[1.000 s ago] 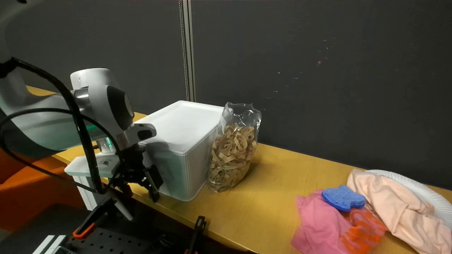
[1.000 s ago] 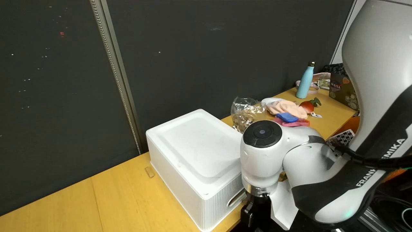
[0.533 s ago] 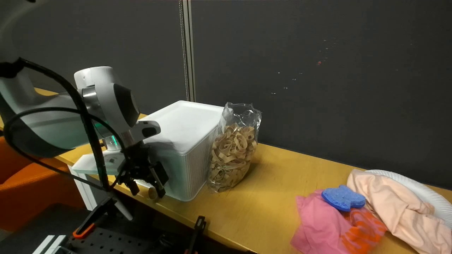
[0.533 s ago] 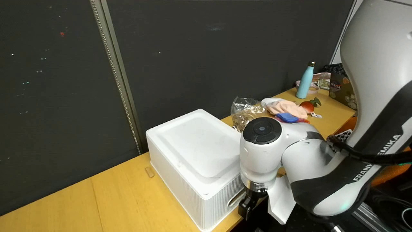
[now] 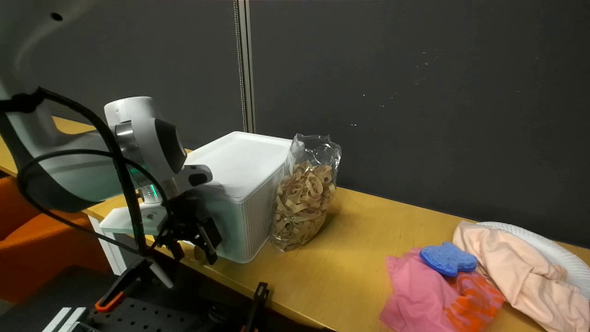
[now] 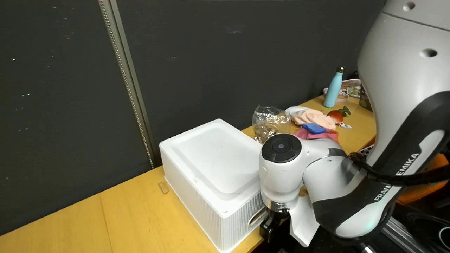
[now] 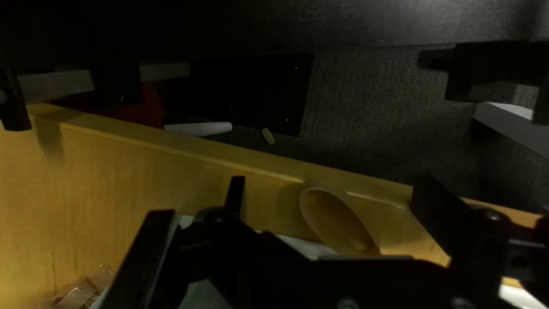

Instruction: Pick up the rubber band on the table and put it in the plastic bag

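Note:
A tan rubber band (image 7: 336, 219) stands on its edge as a loop near the front edge of the table (image 5: 368, 240). It also shows in an exterior view (image 5: 199, 253), partly covered by my gripper. My gripper (image 5: 195, 257) is open, pointing down at the table edge beside the white box. In the wrist view the rubber band lies between the spread fingers (image 7: 235, 193), apart from both; its near end is hidden by the gripper. The transparent plastic bag (image 5: 304, 203), full of tan bands, stands upright behind the box's end. It also shows in an exterior view (image 6: 270, 123).
A white box (image 6: 218, 161) stands right beside the gripper. A flat tan piece (image 6: 163, 187) lies on the table beyond it. Black clamps (image 5: 259, 299) grip the table edge. Pink cloth (image 5: 415, 295), a blue sponge (image 5: 448, 259) and a white plate (image 5: 544, 249) lie farther along.
The arm has moved a little along the table edge toward the box and the bag, then slightly lower. The rubber band, hidden a second ago, now shows between the fingers, which stay open.

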You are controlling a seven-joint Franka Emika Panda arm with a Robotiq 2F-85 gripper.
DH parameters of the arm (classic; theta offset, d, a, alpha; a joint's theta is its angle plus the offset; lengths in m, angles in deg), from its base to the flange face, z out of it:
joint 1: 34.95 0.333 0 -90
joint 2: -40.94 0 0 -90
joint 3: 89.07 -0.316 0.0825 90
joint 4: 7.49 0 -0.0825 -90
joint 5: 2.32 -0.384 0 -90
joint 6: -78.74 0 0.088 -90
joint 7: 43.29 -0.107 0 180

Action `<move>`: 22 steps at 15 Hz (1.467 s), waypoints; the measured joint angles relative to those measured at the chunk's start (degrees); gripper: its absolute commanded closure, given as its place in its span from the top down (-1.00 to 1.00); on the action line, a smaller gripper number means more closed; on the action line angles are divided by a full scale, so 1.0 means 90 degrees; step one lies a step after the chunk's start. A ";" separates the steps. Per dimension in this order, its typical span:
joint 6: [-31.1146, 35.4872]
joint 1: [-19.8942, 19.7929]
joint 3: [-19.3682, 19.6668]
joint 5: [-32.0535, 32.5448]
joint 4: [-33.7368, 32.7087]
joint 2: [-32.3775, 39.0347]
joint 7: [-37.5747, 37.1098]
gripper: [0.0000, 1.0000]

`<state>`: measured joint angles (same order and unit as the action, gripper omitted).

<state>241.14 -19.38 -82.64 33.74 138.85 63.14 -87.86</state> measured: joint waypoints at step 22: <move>0.0175 0.0177 -0.0531 -0.0649 0.0978 -0.1170 -0.0091 -0.99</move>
<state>242.71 -17.79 -87.41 27.90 147.65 52.61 -88.68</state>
